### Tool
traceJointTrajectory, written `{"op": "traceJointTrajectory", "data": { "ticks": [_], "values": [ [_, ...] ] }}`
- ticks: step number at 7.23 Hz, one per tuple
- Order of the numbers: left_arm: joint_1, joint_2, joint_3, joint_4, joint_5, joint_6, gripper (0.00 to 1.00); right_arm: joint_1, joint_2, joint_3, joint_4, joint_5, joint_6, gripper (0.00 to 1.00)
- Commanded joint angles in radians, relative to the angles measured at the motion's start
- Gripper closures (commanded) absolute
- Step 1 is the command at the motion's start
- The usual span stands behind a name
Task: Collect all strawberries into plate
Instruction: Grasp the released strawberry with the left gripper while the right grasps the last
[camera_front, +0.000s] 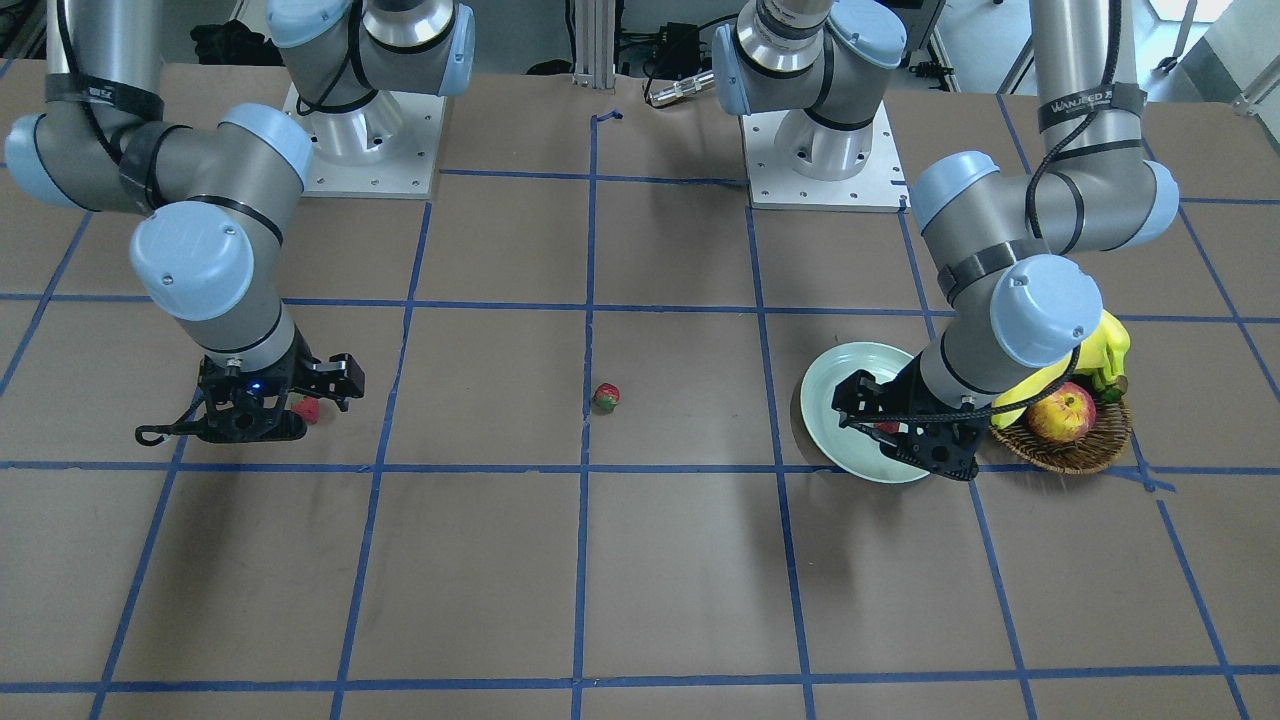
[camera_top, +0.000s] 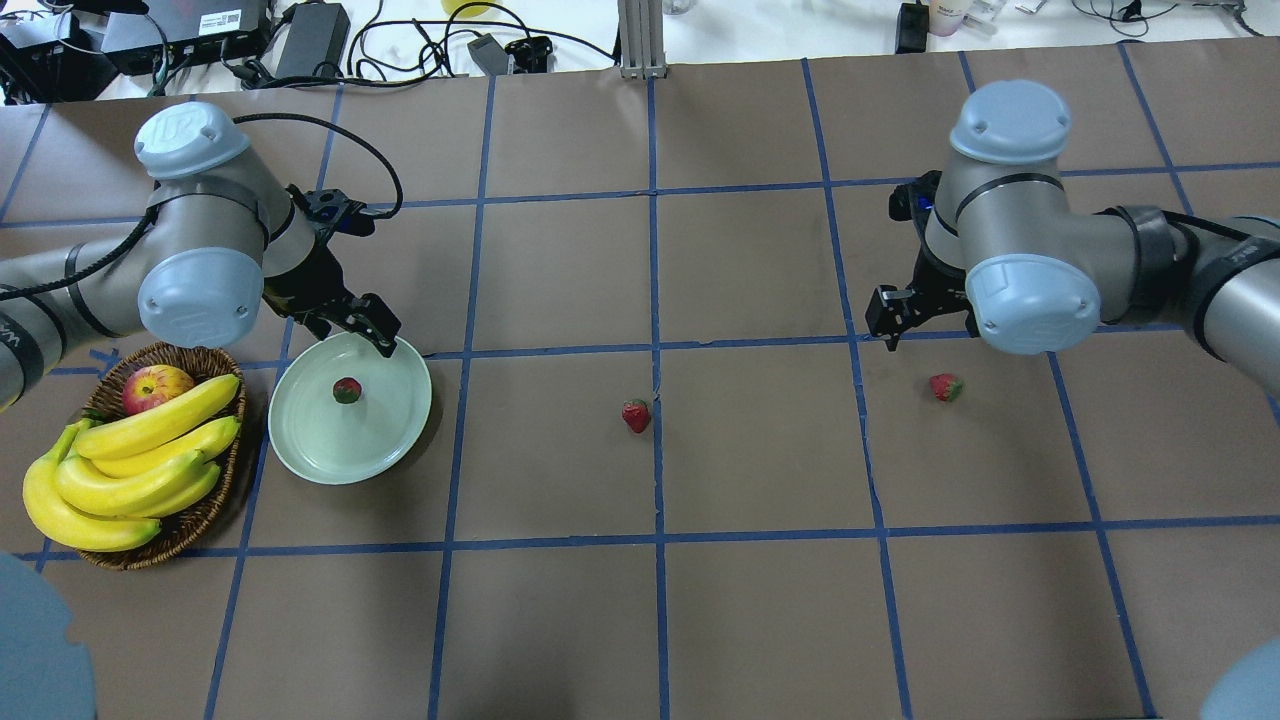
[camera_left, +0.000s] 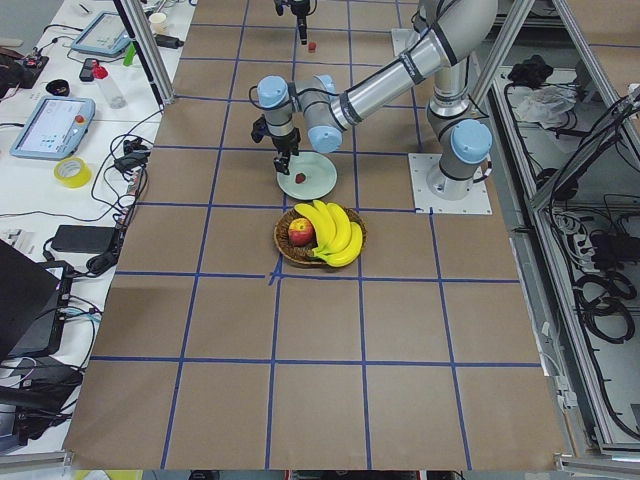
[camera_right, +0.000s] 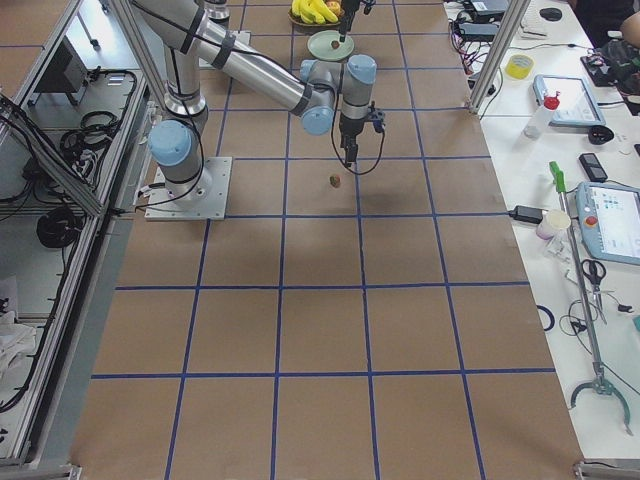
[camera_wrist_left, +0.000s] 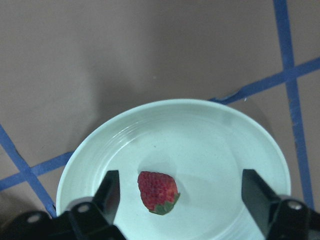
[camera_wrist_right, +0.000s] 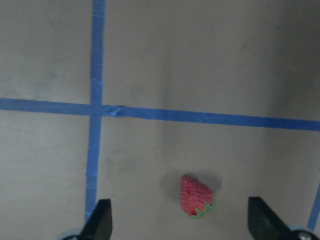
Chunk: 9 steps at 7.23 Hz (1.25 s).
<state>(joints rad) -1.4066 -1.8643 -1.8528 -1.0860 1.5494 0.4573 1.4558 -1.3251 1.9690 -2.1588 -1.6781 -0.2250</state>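
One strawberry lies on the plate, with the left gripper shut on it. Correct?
Not shut: the left wrist view shows the left gripper open, its fingers wide apart either side of the strawberry, which does lie on the plate.

You are looking at a left arm (camera_top: 200, 265) and a right arm (camera_top: 1030, 265), both wearing silver-grey tubular links and rounded pale-blue joint caps dotted with tiny screws. Black cables (camera_front: 1050, 170) are running along both, strapped by black bands (camera_front: 1085, 100) bearing white lettering. A black left end effector (camera_wrist_left: 181, 175) and right end effector (camera_wrist_right: 179, 201) are finishing the wrists. A blue light (camera_front: 250, 388) is glowing at the right wrist.
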Motion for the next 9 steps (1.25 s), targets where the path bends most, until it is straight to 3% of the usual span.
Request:
{"op": "traceJointTrajectory", "data": {
  "ticks": [1, 3, 5, 6, 9],
  "values": [
    [-0.182, 0.024, 0.034, -0.028, -0.012, -0.296, 0.0, -0.032, 0.012, 0.097, -0.149, 0.023, -0.057, 0.06],
    [-0.319, 0.002, 0.031, 0.003, -0.067, -0.498, 0.0, -0.037, 0.04, 0.137, -0.194, 0.031, -0.059, 0.24],
    [-0.424, -0.042, 0.021, 0.098, -0.142, -0.614, 0.0, -0.041, 0.04, 0.145, -0.207, 0.032, -0.059, 0.8],
    [-0.477, -0.071, 0.018, 0.128, -0.138, -0.679, 0.04, -0.041, 0.04, 0.145, -0.207, 0.028, -0.06, 1.0],
    [-0.509, -0.145, -0.015, 0.216, -0.14, -0.735, 0.07, -0.041, 0.029, 0.113, -0.191, 0.008, -0.054, 1.0]
  ]
}}
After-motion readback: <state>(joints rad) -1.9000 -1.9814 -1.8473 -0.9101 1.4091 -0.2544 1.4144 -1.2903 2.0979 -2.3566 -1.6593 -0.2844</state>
